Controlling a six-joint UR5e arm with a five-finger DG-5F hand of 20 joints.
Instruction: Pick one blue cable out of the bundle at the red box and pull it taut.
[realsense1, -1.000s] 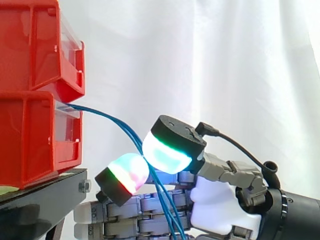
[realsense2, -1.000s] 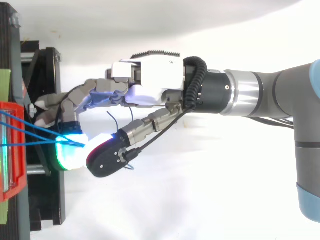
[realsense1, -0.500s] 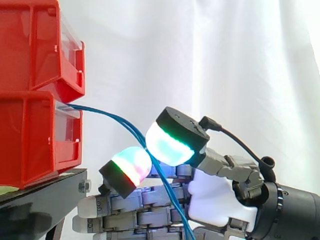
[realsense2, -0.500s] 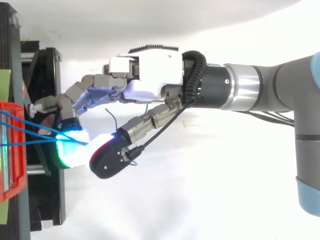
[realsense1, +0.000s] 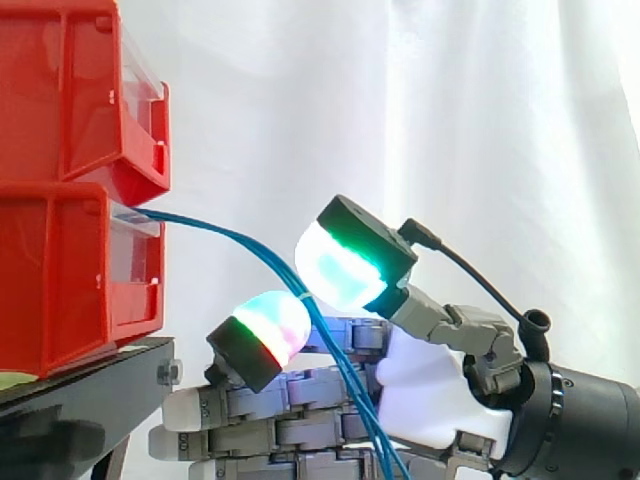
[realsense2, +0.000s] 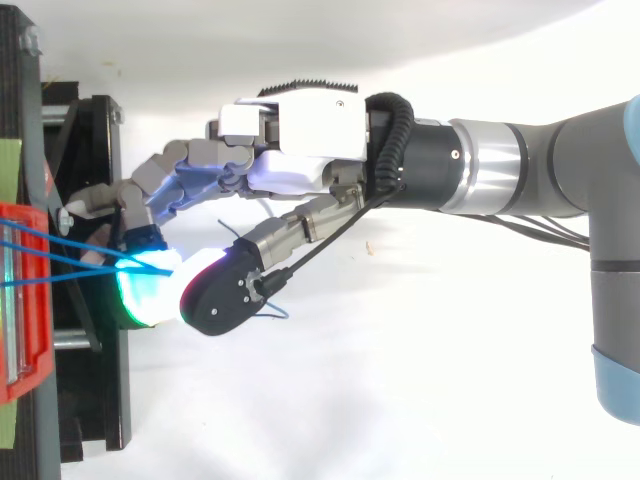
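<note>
A bundle of thin blue cables comes out of the front of the lower red plastic bin on the left, arcs rightward in a slack curve, and drops away in front of the robot hand. The hand is closed in a pinch. Its glowing thumb pad and one fingertip pad have the strands between them, just right of the black stand. I can't tell how many strands are actually gripped. The other fingers lie fairly straight beneath, pointing left toward the stand.
</note>
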